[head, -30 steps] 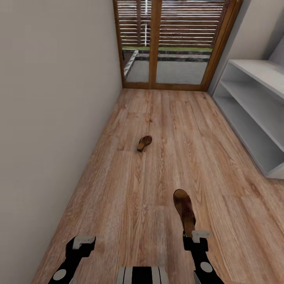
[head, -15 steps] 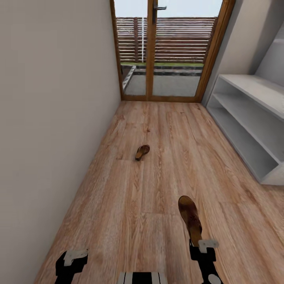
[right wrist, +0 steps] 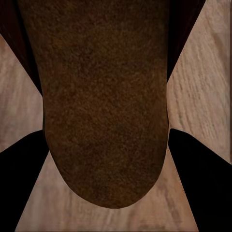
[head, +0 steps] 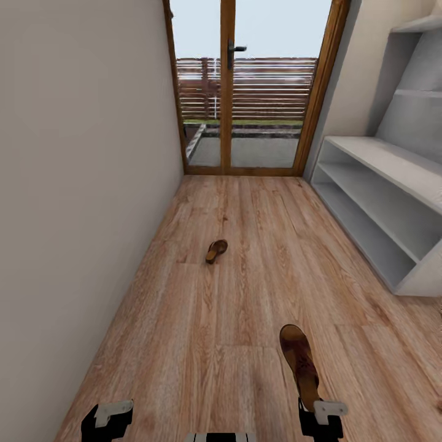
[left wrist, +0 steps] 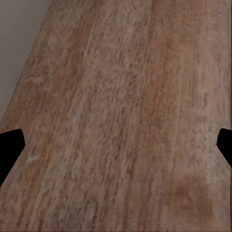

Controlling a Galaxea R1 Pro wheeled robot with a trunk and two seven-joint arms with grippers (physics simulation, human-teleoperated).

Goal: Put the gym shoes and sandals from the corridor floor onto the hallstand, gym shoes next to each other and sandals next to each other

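**One sandal held, one on the floor**

A brown sandal point(head: 299, 361) sticks out forward from the right gripper point(head: 319, 412) at the bottom edge of the head view, toe pointing away from the robot, above the wood floor point(head: 245, 294). In the right wrist view the same sandal point(right wrist: 104, 101) sits between the two dark fingers point(right wrist: 29, 179), which press against its sides, so the gripper is clamped on it.

The second sandal point(head: 216, 250) lies on the floor farther ahead, near the middle of the corridor and a little toward the left wall point(head: 80, 184), well apart from the held one.

The white shoe rack point(head: 380, 202) stands along the right side, its two open tiers bare, with white wall shelves point(head: 420, 26) above it. A wood-framed glass door point(head: 245, 92) closes the far end.

The left gripper point(head: 107, 417) hangs low at the left, its fingers point(left wrist: 9, 145) spread apart over bare floor with nothing between them.
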